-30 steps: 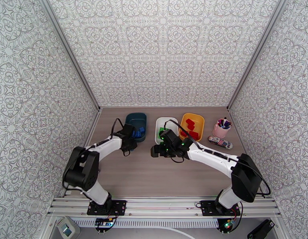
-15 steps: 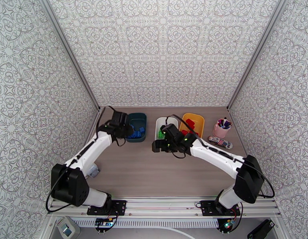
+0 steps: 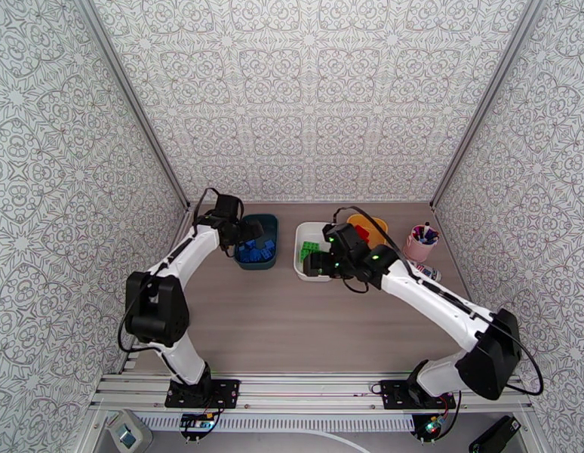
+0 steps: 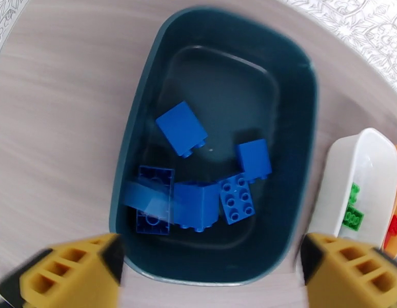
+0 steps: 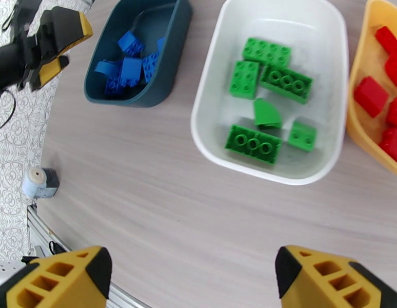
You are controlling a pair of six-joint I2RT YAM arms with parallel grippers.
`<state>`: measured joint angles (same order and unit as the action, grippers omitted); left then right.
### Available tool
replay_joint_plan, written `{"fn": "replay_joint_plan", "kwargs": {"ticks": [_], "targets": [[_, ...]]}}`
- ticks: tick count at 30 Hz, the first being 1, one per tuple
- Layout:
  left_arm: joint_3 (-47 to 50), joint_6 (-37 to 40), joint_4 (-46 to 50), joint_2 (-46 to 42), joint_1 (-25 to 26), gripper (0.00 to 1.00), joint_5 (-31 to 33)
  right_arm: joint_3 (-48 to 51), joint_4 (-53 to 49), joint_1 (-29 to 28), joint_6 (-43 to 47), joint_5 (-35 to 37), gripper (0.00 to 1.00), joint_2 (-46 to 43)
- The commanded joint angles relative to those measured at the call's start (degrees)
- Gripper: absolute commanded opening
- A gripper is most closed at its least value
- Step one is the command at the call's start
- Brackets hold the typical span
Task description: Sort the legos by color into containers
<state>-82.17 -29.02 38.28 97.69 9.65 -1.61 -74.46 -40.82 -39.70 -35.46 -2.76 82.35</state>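
Both arms have shifted in the last second; my left tool (image 4: 209, 268) has swung from the near side of the dark teal tub (image 4: 296, 98) to hang over its rim, jaws wide apart and holding nothing; the blue bricks (image 4: 181, 128) lie loose inside. My right tool (image 5: 193, 281) has come forward from over the bare counter (image 5: 188, 216) toward the white tub (image 5: 209, 88), likewise spread wide and empty; the green bricks (image 5: 252, 143) rest in that tub and the red bricks (image 5: 370, 96) in the yellow tub (image 5: 360, 62) beside it. I see no brick left on the counter, so I judge the sorting done or very nearly so.
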Motion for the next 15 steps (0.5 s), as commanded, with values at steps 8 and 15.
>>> {"fn": "replay_joint_plan", "kwargs": {"ticks": [8, 15], "targets": [[12.88, 5.28, -9.54, -24.93, 1.68, 0.99, 7.57, 2.14, -3.83, 10.78, 2.26, 16.61, 0.96, -12.44], [33.36, 11.39, -34.18, -41.19, 2.77, 0.99, 12.55, 17.50, 18.86, 12.02, 10.84, 31.02, 0.96, -25.07]]}}
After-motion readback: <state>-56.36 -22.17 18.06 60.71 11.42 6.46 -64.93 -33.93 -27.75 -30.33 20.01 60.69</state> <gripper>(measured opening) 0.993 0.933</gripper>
